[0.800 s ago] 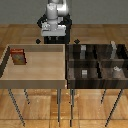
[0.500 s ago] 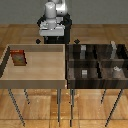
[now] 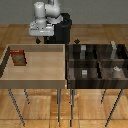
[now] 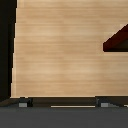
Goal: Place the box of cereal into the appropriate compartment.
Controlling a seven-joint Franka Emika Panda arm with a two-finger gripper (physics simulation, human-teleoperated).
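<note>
The box of cereal is small and red-orange and stands in the light wood tray, near its far corner on the exterior view's left. My gripper hangs above the tray's far edge, off to the right of the box and apart from it. In the wrist view the fingertips stand wide apart with nothing between them, so the gripper is open. A dark red wedge of the box shows over the tray floor. The compartment with the tall pale grey block is the far right section of the dark divided bin.
The dark bin's other sections hold a grey upright piece and small low grey pieces. A raised tray wall separates tray from bin. Both stand on thin legs. The robot's dark base is behind.
The arm has swung toward the exterior view's left at about the same height, bringing the gripper over the tray's far edge. The box has not moved.
</note>
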